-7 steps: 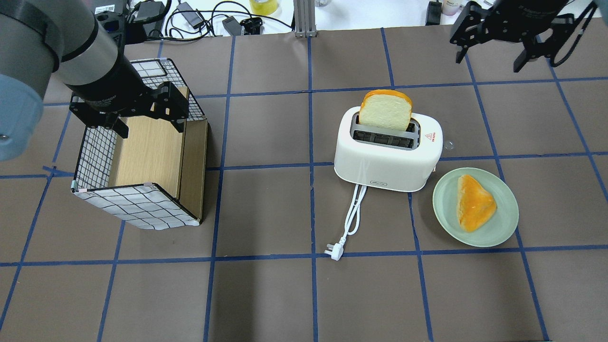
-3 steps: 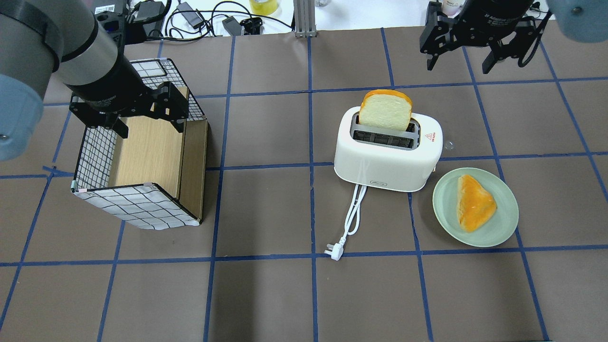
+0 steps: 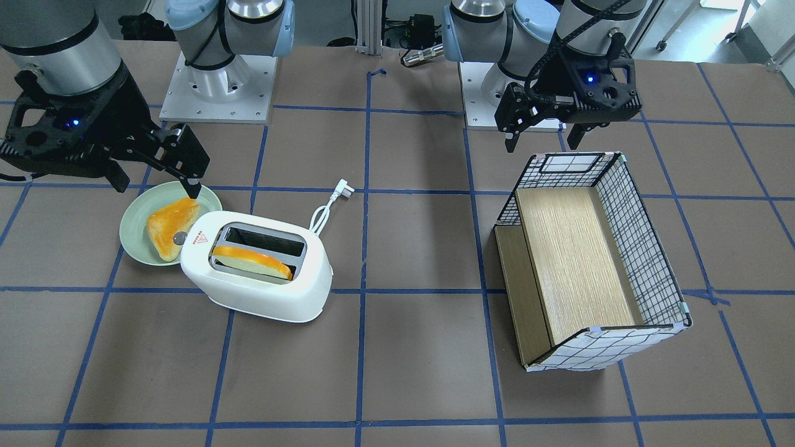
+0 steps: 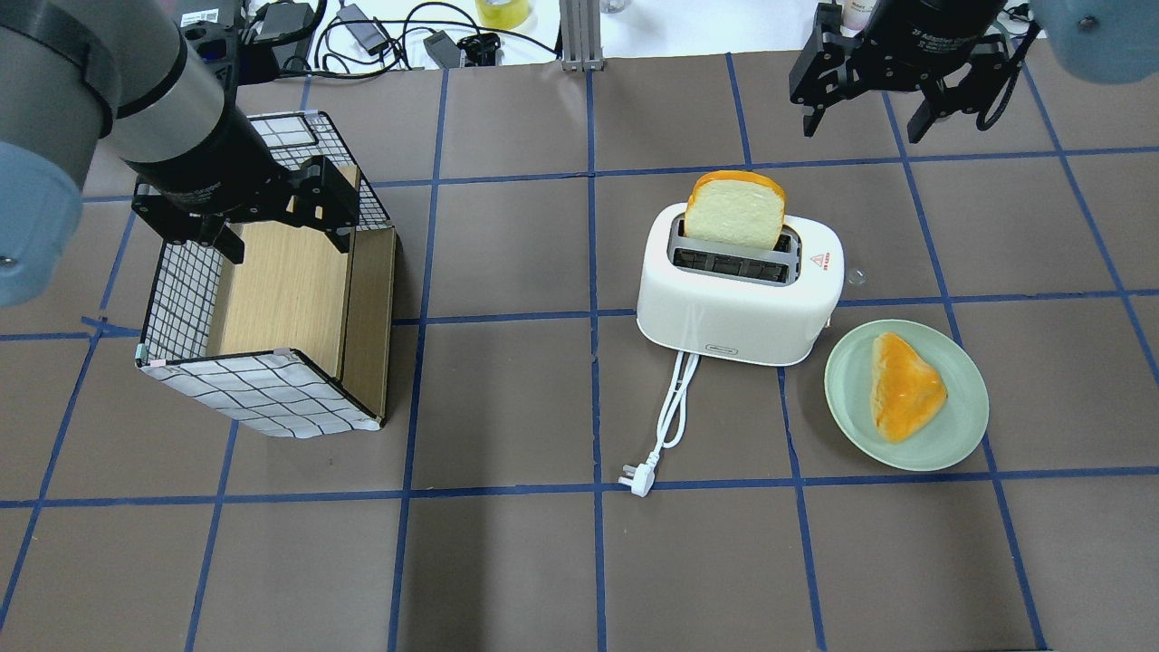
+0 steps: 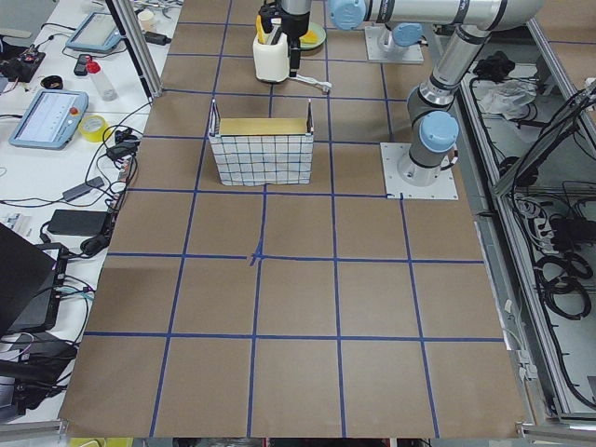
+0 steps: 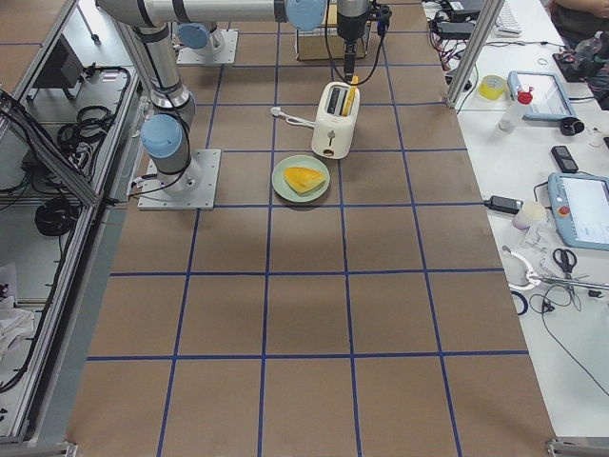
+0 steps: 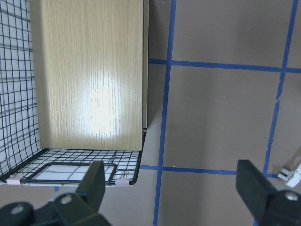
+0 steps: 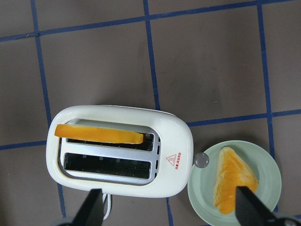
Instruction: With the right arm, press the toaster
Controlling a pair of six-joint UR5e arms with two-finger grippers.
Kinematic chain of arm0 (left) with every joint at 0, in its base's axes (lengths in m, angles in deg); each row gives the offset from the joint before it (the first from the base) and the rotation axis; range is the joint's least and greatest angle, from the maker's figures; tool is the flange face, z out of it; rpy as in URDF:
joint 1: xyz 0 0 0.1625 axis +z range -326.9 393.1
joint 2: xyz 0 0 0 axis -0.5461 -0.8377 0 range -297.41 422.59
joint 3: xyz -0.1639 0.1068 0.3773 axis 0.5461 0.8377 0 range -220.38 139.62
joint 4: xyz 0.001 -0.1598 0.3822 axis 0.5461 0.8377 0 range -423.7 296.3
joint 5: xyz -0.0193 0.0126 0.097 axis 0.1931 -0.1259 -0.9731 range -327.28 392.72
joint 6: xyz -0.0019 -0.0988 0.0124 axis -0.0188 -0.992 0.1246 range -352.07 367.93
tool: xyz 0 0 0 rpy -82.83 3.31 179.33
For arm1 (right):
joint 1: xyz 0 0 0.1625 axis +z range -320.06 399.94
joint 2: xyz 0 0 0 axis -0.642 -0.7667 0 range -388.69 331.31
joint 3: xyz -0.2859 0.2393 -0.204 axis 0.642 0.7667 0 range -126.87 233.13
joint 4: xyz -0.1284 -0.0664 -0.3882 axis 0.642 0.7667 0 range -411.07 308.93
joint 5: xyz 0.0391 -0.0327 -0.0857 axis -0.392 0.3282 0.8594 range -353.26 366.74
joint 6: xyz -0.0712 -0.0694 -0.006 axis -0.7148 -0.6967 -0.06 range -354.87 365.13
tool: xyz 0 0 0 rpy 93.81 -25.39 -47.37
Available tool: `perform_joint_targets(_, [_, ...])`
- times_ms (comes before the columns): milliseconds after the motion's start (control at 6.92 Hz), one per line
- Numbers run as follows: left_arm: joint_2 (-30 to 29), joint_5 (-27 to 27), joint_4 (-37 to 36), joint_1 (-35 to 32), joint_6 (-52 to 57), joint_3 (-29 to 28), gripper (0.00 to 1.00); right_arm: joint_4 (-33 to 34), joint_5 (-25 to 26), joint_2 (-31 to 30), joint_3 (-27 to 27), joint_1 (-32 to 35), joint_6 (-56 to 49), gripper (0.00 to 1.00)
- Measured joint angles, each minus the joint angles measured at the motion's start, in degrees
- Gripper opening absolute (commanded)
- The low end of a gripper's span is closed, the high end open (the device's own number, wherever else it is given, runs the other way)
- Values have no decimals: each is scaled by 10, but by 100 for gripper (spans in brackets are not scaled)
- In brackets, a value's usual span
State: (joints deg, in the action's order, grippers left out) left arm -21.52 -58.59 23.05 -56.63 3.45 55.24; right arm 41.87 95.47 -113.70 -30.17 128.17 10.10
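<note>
Table [image 4: 507, 561]: brown surface ruled into squares by blue tape, carrying all items below. Right arm [image 3: 56, 37]: silver-grey, ending in a black right gripper [image 4: 860, 131] with a blue light; its two fingers are spread wide and empty. It hangs in the air clear of the toaster, and in the overhead view it sits beyond the toaster's lever end; its wrist camera looks straight down on toaster and plate. Left arm [image 4: 136, 100]: same build, its left gripper [image 4: 285, 244] likewise spread and holding nothing, poised over the far end of the basket. Basket [image 3: 584, 248]: black wire frame with a white checked liner and a wood-grain panel inside, on the robot's left half of the table, well apart from the toaster. Toaster [image 4: 733, 312]: rounded white two-slot body with a red triangle mark, upright on the table right of centre, just beside the plate. Plate [image 4: 960, 435]: pale green, round, at the toaster's lever end. Bread slice [image 4: 733, 213]: orange crust, standing tall in the slot farther from the robot; the nearer slot holds nothing. Bread piece [image 4: 905, 385]: orange-topped, lying flat on the plate. Cord [image 4: 675, 398]: white, running from the toaster's side to a plug [image 4: 636, 478] loose on the table. Lever [image 8: 201, 160]: small grey knob on the toaster's end facing the plate.
</note>
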Motion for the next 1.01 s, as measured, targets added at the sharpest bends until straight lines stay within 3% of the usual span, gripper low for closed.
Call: perform_joint_targets(1012, [0, 0, 0, 0, 0, 0, 100, 2, 14, 0, -2, 5, 8, 100])
